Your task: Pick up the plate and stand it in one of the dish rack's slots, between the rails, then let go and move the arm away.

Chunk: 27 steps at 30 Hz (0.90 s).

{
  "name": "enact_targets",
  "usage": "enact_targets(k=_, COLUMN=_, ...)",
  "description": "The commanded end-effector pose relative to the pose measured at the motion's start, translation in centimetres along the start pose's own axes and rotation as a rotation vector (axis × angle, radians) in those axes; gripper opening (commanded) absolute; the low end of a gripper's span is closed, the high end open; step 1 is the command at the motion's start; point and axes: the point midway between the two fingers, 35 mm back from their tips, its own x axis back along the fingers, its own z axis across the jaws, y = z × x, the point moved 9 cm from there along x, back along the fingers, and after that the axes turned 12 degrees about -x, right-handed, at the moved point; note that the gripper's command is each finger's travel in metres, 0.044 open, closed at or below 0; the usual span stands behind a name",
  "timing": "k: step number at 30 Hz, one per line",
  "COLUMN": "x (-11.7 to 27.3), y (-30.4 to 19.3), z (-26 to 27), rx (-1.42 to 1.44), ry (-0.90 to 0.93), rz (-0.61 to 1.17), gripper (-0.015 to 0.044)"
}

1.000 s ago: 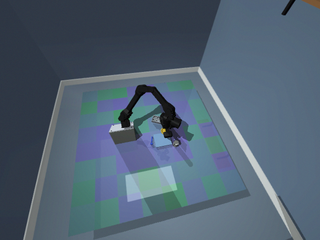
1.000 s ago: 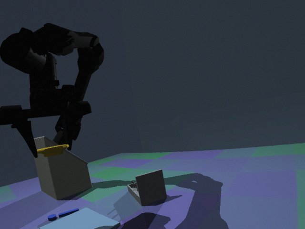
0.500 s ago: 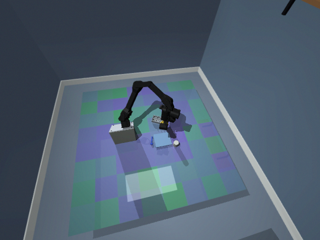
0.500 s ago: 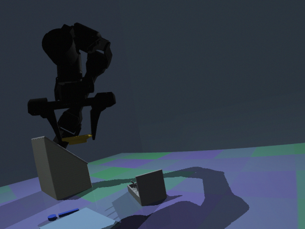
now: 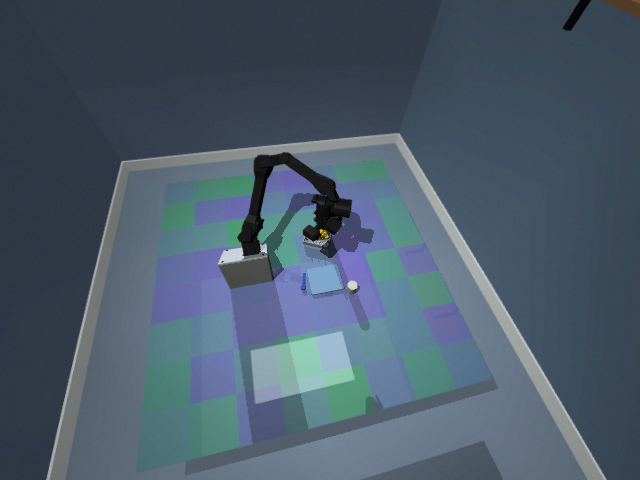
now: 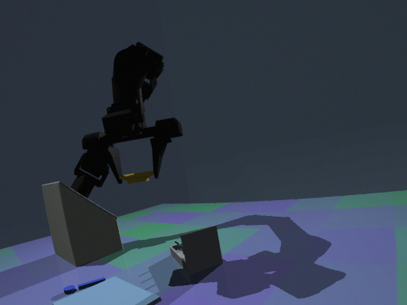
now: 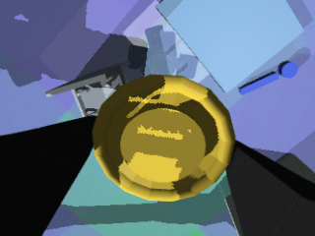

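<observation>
The end effector (image 5: 322, 234) (image 6: 138, 178) (image 7: 162, 136), spread wide, clasps the yellow plate (image 5: 324, 234) (image 6: 136, 177) (image 7: 162, 145) across its rim — nearly level, high above the counter (image 5: 289, 304) (image 6: 315, 226) (image 7: 281, 123), inward from its far edge — probably so it can be tipped upright for the dish rack (image 5: 316, 242) (image 6: 201, 250) (image 7: 98, 95).

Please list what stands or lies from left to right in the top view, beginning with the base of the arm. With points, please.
Arm's base box (image 5: 251, 274) (image 6: 90, 236), blue stick-like piece (image 5: 303, 280) (image 6: 91, 283) (image 7: 258, 84), light blue square board (image 5: 324, 279) (image 6: 108, 293) (image 7: 236, 39), whitish cylinder (image 5: 352, 286).
</observation>
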Motion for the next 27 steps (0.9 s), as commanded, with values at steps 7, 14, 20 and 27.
enact_targets(k=7, x=-0.1, y=-5.1, z=0.5, rx=-0.364, ry=0.001, rz=0.011, gripper=0.0)
enact_targets(k=14, x=-0.2, y=-8.4, z=0.4, rx=-0.605, ry=0.0, rz=0.018, gripper=0.0)
enact_targets(k=20, x=-0.3, y=-11.1, z=-0.1, rx=-0.811, ry=-0.003, rz=0.027, gripper=0.0)
enact_targets(k=27, x=-0.6, y=-14.1, z=-0.9, rx=-1.051, ry=-0.011, rz=0.04, gripper=0.0)
